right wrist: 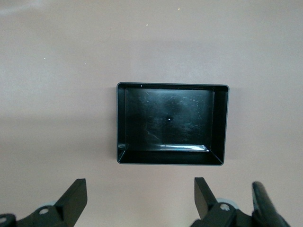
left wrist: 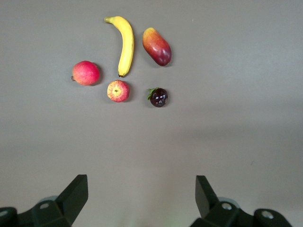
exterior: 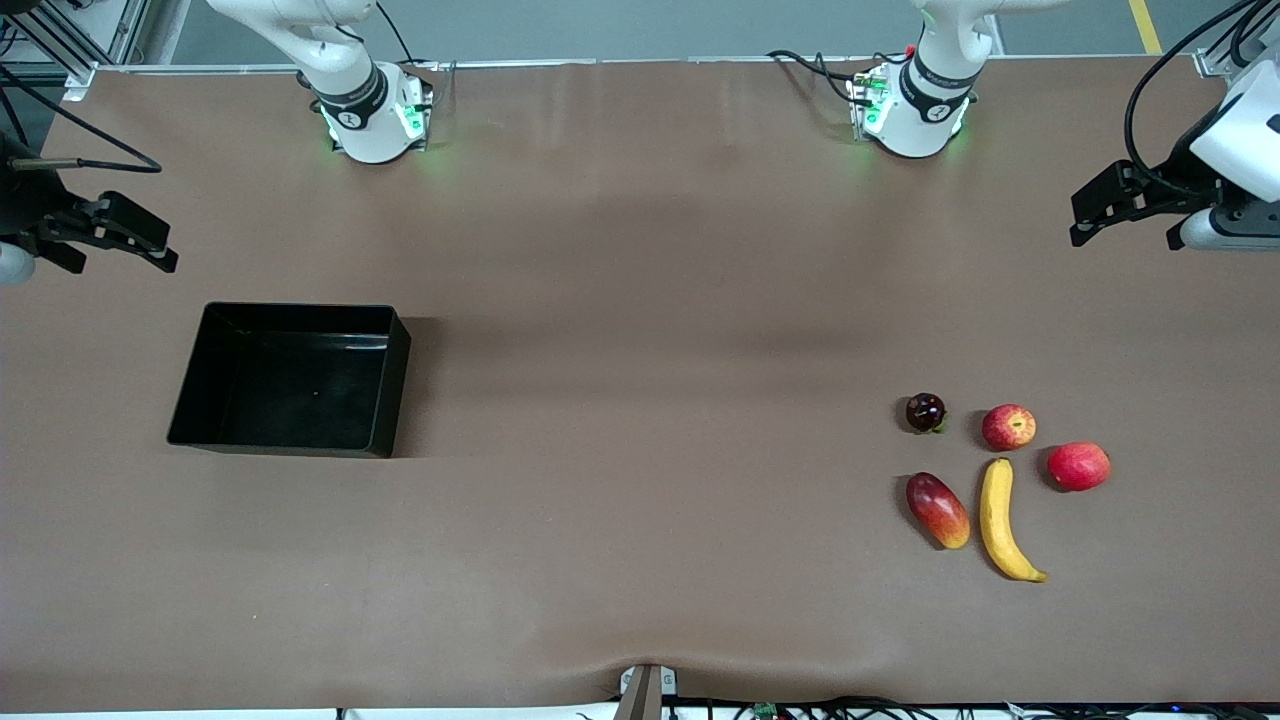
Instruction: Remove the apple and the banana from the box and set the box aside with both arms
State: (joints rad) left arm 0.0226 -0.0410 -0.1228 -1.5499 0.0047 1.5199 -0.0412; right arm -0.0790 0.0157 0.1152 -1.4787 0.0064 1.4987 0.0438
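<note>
No text, label, brand, number or sign can be read anywhere. The black bands on the two arm bases [exterior: 352, 105] carry small white markings, too small to make out.

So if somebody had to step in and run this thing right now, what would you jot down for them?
Left hand: open, holding nothing, up over the table's left-arm end.
Right hand: open, holding nothing, up over the table's right-arm end.
Box: empty, on the table toward the right arm's end.
Apple and banana: on the table toward the left arm's end, among three other fruits, the banana nearer the front camera.
Done: both fruits are out and the box sits well apart from them.
Left: apparently nothing; both arms wait.
</note>
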